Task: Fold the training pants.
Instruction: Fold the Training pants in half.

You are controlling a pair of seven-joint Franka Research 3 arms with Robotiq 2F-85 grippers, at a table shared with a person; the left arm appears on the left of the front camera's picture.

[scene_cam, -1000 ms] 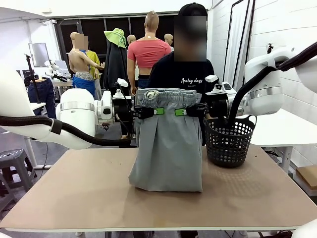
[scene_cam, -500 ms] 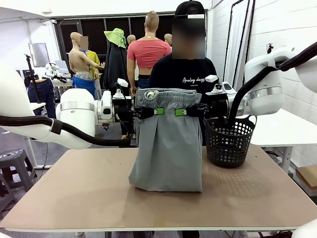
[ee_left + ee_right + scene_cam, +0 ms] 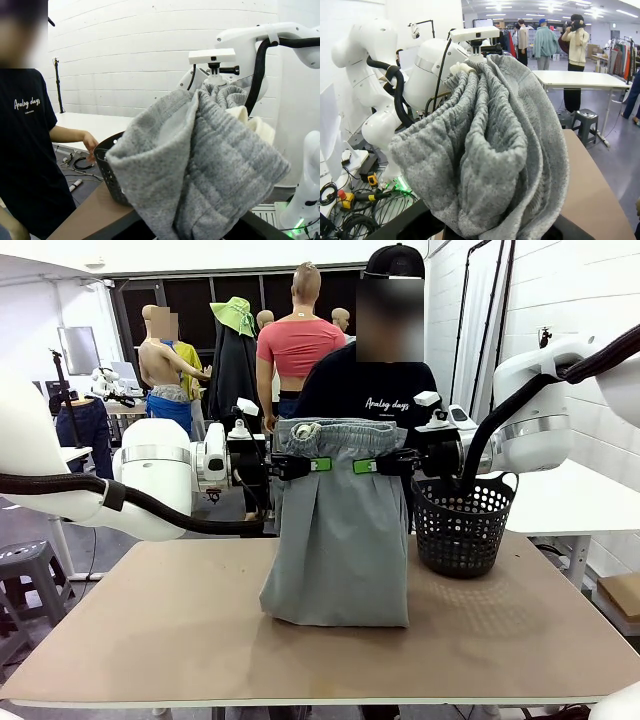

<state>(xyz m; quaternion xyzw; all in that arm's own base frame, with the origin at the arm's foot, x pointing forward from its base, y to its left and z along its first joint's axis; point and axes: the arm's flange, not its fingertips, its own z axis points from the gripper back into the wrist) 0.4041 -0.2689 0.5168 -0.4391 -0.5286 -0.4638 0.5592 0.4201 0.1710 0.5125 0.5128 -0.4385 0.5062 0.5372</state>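
Note:
The light grey training pants [image 3: 340, 540] hang upright over the middle of the table, waistband on top, their lower part hanging smooth and flat. My left gripper [image 3: 318, 465] is shut on the waistband's left part and my right gripper [image 3: 362, 466] is shut on its right part, the two close together. In the left wrist view the bunched grey fabric [image 3: 200, 165] rises from between the fingers. The right wrist view shows the gathered waistband [image 3: 490, 150] in the same way. Fingertips are hidden by cloth in both wrist views.
A black mesh basket [image 3: 462, 525] stands on the table just right of the pants. A person in a black T-shirt [image 3: 372, 390] stands behind the far edge, one hand near the basket [image 3: 91, 142]. The brown tabletop [image 3: 150, 620] extends left and front.

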